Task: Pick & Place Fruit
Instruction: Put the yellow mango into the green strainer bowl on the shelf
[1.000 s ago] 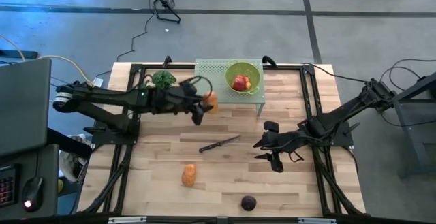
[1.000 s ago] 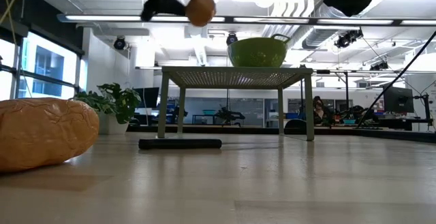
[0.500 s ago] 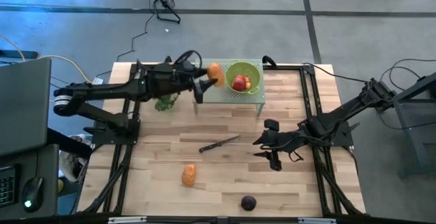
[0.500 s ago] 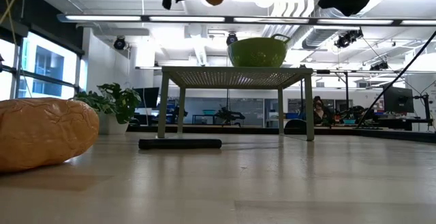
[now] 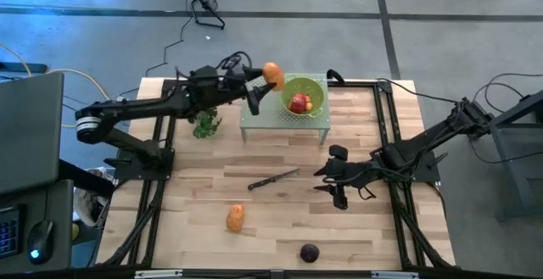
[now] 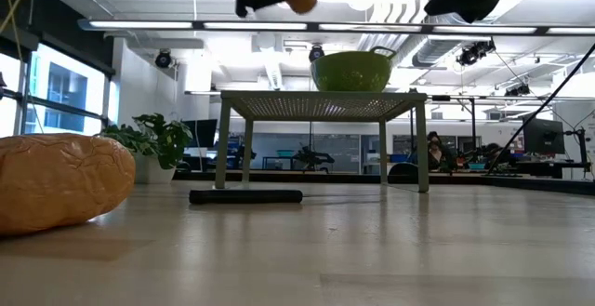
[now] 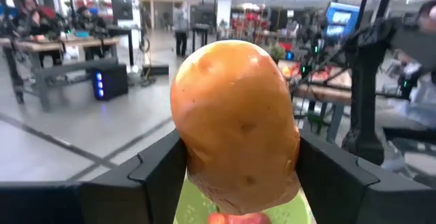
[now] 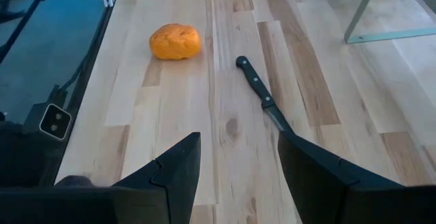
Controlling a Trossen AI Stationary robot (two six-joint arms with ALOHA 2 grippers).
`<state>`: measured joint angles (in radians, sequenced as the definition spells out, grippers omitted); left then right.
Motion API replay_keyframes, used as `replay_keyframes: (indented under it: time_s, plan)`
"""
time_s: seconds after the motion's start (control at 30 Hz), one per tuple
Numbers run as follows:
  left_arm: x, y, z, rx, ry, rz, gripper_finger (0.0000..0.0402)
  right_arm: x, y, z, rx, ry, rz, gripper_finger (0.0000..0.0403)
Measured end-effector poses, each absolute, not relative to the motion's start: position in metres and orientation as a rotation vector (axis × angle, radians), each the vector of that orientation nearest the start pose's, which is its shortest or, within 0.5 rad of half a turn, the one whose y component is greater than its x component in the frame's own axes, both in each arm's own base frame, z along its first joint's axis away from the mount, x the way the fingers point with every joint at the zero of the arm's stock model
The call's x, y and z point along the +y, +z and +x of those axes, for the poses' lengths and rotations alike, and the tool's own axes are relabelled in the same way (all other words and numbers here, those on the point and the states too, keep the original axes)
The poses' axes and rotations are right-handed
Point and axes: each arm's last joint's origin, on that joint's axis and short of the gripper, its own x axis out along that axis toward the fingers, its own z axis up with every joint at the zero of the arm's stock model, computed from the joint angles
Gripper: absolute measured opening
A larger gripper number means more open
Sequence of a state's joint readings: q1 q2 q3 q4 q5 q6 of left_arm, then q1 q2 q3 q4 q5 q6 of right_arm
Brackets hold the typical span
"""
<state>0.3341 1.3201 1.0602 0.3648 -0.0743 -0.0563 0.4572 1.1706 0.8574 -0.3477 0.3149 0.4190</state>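
My left gripper (image 5: 265,82) is raised beside the left rim of the green bowl (image 5: 303,95) and shut on an orange oblong fruit (image 5: 272,74). The bowl stands on a small green perforated stand (image 5: 254,114) and holds a red apple-like fruit (image 5: 299,103). A second orange fruit (image 5: 235,218) and a dark purple round one (image 5: 310,252) lie on the table near its near edge. My right gripper (image 5: 335,187) hovers open over the table's right half, touching nothing. My left gripper pinches the orange fruit (image 7: 235,122) between its two fingers (image 7: 163,176), one on each long side (image 7: 194,163). The fingers reach level from the table's left. The fruit is lifted clear and stands out beyond the fingertips, above the bowl's edge (image 7: 187,207).
A slim dark knife (image 5: 273,179) lies mid-table, left of my right gripper, also in the right wrist view (image 8: 262,101). A leafy green bunch (image 5: 204,125) lies left of the stand. Black frame rails run along the table's edges (image 5: 161,177).
My left gripper, still shut on the orange fruit, has risen and moved toward the table's far edge and a little right, from beside the stand's near left corner up to the bowl's left rim. My right arm has kept still.
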Motion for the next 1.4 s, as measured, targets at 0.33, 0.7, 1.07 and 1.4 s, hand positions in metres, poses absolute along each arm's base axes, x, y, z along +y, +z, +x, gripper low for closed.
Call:
replay_keyframes:
  time_s: [0.33,0.7,1.07,1.4]
  plan:
    - [0.118,0.345,0.326,-0.041,0.410,-0.051,0.0242,0.100,0.270,0.223,0.627,0.006,0.158,0.0190]
    - [0.135,0.325,0.350,0.023,0.435,-0.053,0.0243,0.100,0.270,0.223,0.628,0.006,0.158,0.0190]
    - [0.148,0.311,0.349,0.116,0.468,-0.038,0.0243,0.100,0.270,0.223,0.628,0.008,0.152,0.0190]
    - [0.147,0.308,0.349,0.160,0.447,0.012,0.0244,0.100,0.270,0.223,0.628,0.008,0.151,0.0190]
